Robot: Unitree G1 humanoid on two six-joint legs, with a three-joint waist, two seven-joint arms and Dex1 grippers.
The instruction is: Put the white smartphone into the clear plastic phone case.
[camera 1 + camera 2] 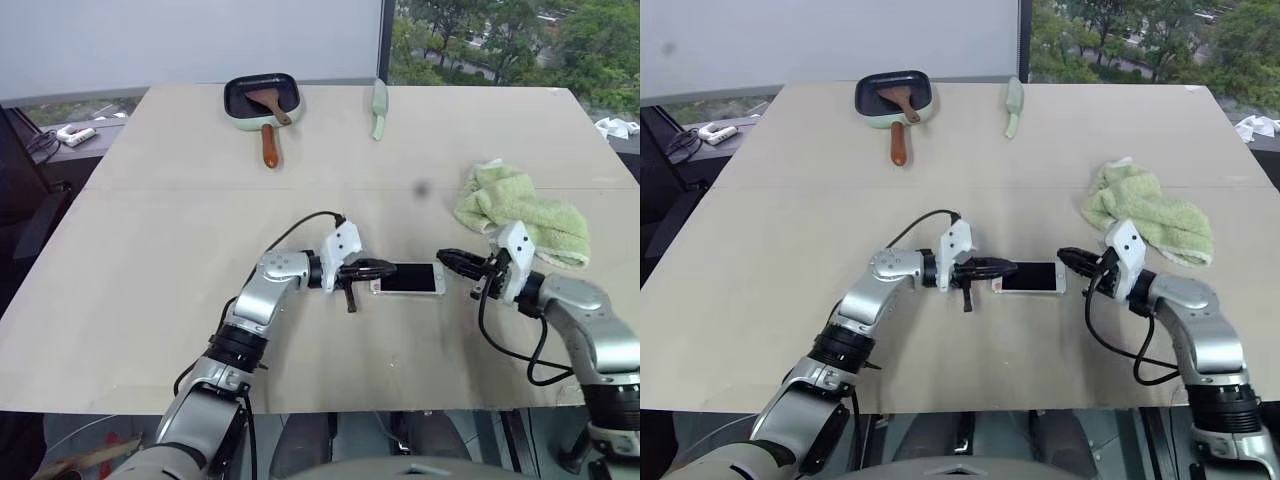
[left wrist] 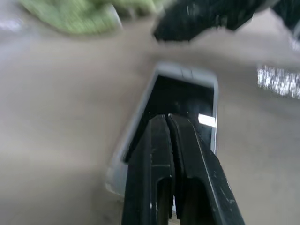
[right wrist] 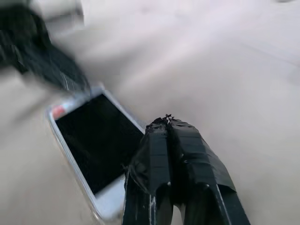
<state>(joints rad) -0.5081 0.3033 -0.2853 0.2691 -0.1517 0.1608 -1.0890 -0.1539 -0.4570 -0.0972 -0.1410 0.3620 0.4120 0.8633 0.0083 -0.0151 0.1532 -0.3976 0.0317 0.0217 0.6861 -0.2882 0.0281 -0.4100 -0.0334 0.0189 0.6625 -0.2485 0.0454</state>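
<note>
lying flat on the table (image 1: 150,220), the white smartphone (image 1: 408,279) sits between the closed, empty left gripper (image 1: 383,268) and the closed, empty right gripper (image 1: 448,259). left wrist: pinched fingers (image 2: 180,140) over its dark screen. right wrist: shut fingertips (image 3: 168,129) just beside its end. clear case can't be made out. phone looks stiff, slick, thin; take it by its long edges.

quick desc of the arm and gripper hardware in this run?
Both arms have silver-grey metal links with black joints. Each wrist carries a white camera block and a looping black cable. Left gripper and right gripper each have two slim black fingers; the right one's look tape-wrapped.
</note>
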